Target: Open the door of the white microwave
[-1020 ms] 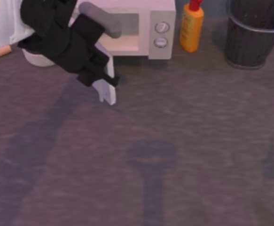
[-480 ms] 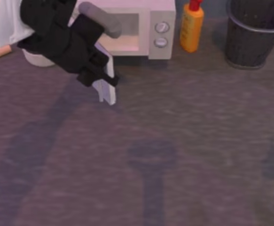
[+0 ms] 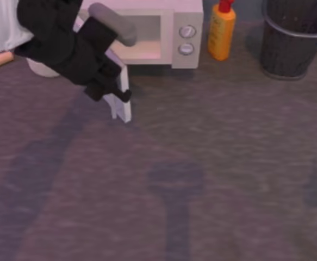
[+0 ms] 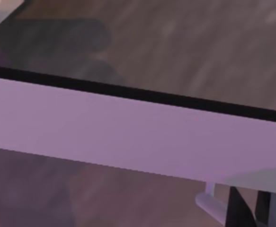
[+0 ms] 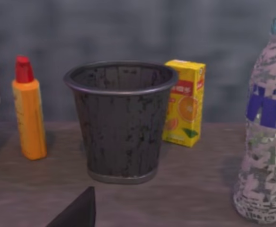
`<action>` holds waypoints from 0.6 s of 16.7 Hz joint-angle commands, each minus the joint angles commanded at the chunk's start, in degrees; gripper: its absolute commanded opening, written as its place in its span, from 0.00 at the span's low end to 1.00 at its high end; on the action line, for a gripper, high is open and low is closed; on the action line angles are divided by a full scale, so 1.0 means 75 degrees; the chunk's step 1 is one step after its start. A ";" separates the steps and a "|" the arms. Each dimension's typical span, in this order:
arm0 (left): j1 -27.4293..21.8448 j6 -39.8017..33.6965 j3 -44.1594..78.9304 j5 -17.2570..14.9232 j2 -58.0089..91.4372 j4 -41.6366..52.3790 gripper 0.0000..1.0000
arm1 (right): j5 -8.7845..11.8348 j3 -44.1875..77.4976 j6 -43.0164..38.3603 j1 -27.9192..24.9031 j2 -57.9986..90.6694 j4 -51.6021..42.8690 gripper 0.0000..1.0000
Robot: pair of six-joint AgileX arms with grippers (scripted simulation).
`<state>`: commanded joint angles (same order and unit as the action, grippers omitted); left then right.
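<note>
The white microwave (image 3: 172, 22) stands at the back of the table, its pale inside showing beside the two-knob panel (image 3: 186, 41). Its door (image 3: 124, 104) is swung out toward the table's front, seen edge-on. My left gripper (image 3: 113, 93) sits at the door's free edge, shut on its handle. In the left wrist view the door's edge (image 4: 128, 132) crosses as a broad pale band, with the handle bar (image 4: 208, 202) and a black finger (image 4: 238, 215) at the corner. My right arm is outside the top view; one dark fingertip (image 5: 78, 213) shows in the right wrist view.
An orange bottle (image 3: 221, 32) and a dark mesh bin (image 3: 294, 38) stand right of the microwave. A white bowl (image 3: 41, 68) is partly hidden under my left arm. The right wrist view also shows a juice box (image 5: 185, 104) and a water bottle (image 5: 265, 142).
My left gripper has moved slightly left and toward the front with the door's free edge, so the door has swung a little wider.
</note>
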<state>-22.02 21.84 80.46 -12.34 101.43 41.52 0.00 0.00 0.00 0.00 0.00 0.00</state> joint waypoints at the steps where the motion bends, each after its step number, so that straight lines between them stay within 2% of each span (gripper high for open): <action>1: 0.0085 0.0214 -0.0027 -0.0100 -0.0044 0.0041 0.00 | 0.0000 0.0000 0.0000 0.0000 0.0000 0.0000 1.00; 5: 0.0381 0.0932 -0.0150 -0.0450 -0.0196 0.0191 0.00 | 0.0000 0.0000 0.0000 0.0000 0.0000 0.0000 1.00; 10: 0.0404 0.0983 -0.0166 -0.0476 -0.0203 0.0207 0.00 | 0.0000 0.0000 0.0000 0.0000 0.0000 0.0000 1.00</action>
<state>-18.99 29.21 79.22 -15.90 99.90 43.07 0.00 0.00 0.00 0.00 0.00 0.00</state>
